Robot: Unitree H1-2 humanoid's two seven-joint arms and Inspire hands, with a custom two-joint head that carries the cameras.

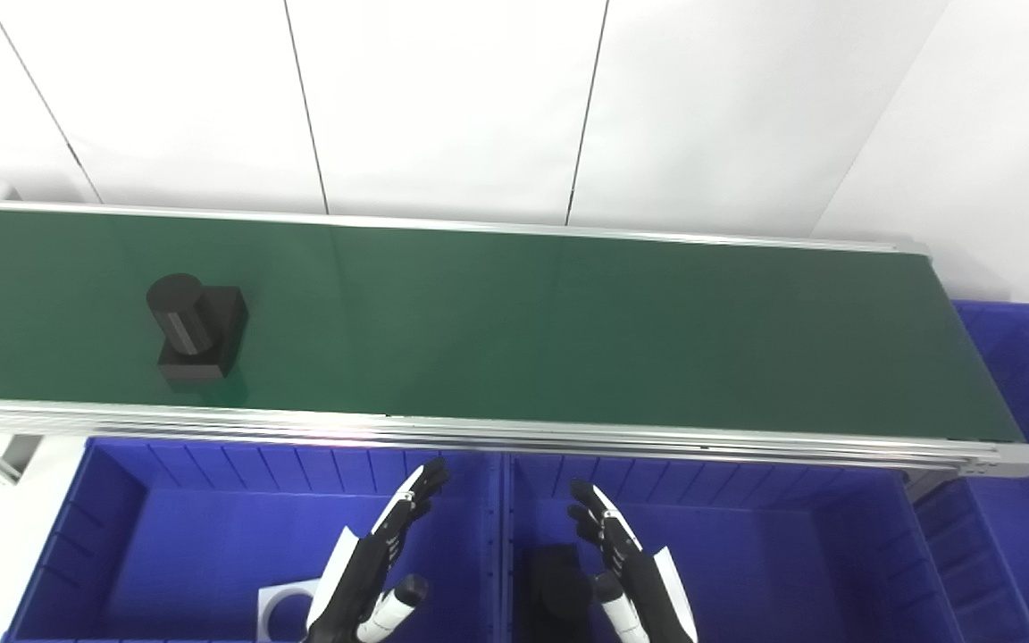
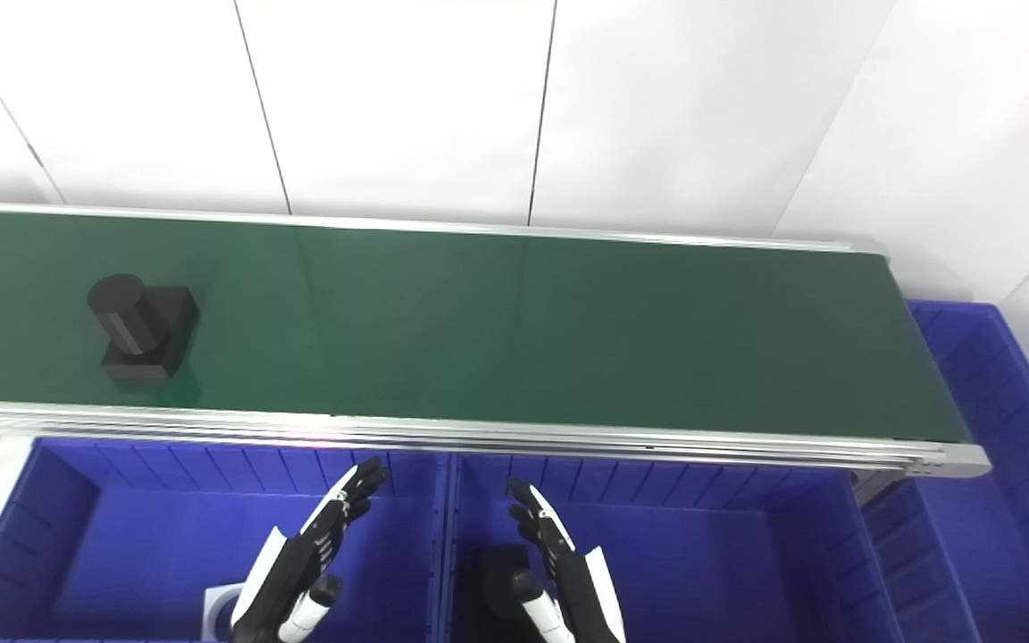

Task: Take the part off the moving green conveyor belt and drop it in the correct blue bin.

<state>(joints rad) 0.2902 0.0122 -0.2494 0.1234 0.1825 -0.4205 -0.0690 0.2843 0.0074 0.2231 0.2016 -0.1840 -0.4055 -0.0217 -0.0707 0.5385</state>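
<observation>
A black part [image 1: 196, 329], a cylinder on a square block, is seen on the green conveyor belt [image 1: 514, 330] near its left end. The left hand [image 1: 380, 558] and right hand [image 1: 626, 563] are held empty, fingers spread, above the two near blue bins [image 1: 747, 545], well apart from the part.

Black part [image 2: 141, 329] rides the green belt [image 2: 514, 330] at nine o'clock
Both hands, left [image 2: 300, 558] and right [image 2: 559, 563], hover with fingers spread over blue bins [image 2: 702, 545] at six o'clock
</observation>
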